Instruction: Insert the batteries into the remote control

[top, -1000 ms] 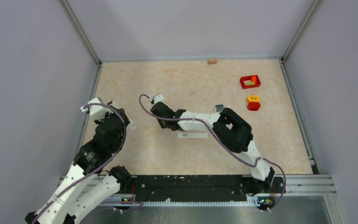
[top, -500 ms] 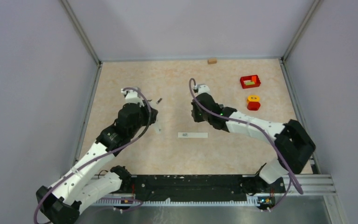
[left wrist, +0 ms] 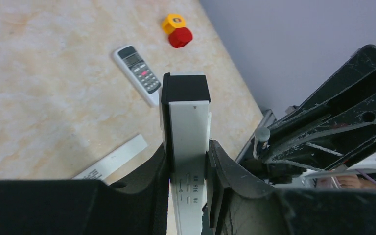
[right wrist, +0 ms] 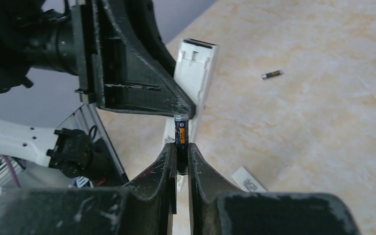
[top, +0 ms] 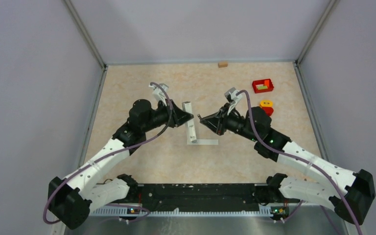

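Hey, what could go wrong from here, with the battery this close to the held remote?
The right gripper pinches the battery by one end; it may pivot or slip when pressed in. The left gripper clamps the held remote away from its open bay, so a push there could lever it askew. Both grippers sit close together and might collide.
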Available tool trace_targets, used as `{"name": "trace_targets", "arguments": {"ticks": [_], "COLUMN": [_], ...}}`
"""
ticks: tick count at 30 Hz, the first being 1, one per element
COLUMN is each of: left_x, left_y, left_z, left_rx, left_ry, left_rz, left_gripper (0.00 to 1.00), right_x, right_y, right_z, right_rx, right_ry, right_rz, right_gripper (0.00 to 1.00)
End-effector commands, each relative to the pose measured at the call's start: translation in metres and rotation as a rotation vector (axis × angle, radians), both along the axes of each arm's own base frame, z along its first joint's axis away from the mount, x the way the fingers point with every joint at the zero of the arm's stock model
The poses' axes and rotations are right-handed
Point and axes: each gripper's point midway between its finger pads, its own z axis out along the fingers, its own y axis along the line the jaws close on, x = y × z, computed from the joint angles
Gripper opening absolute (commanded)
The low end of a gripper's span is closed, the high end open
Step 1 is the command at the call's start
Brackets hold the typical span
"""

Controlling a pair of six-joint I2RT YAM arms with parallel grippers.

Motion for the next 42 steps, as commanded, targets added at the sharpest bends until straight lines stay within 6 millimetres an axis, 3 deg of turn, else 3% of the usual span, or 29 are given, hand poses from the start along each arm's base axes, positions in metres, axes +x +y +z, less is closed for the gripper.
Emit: {"name": "trace_targets", "arguments": {"ticks": [1,6,11,19,42], "left_x": [-0.010,-0.010,0.003,0.035,0.034], "left_y": [-0.017,-0.016,-0.006,0.010,0.009], "left_z": [0.056,0.056,0.055,0.029,0.015], "left_rx": [-0.158,-0.182,-0.200,-0.311,-0.382], "left_ry": [-0.127,-0.137,-0.111,0.192,0.307], "left_rz": [-0.122,-0.111,-0.011,0.165,0.085], "left_gripper": [0.01,0.01,0.00,0.00,0.00], "right_x": [-0.029,-0.033,-0.015,-0.006,0.001], "right_y": [0.014,0.014,0.007,0.010,0.034], "right_z": [0.024,0.023,0.015,0.009,-0.004], "right_rx": [0.052,0.041,0.003,0.014,-0.105], "right_ry": [-0.086,-0.083,0.014,0.203,0.291], "right_rz": [0.193,0.212,0.089,0.002,0.000], "right_gripper": [0.05,0.05,0.06,0.06,0.08]}}
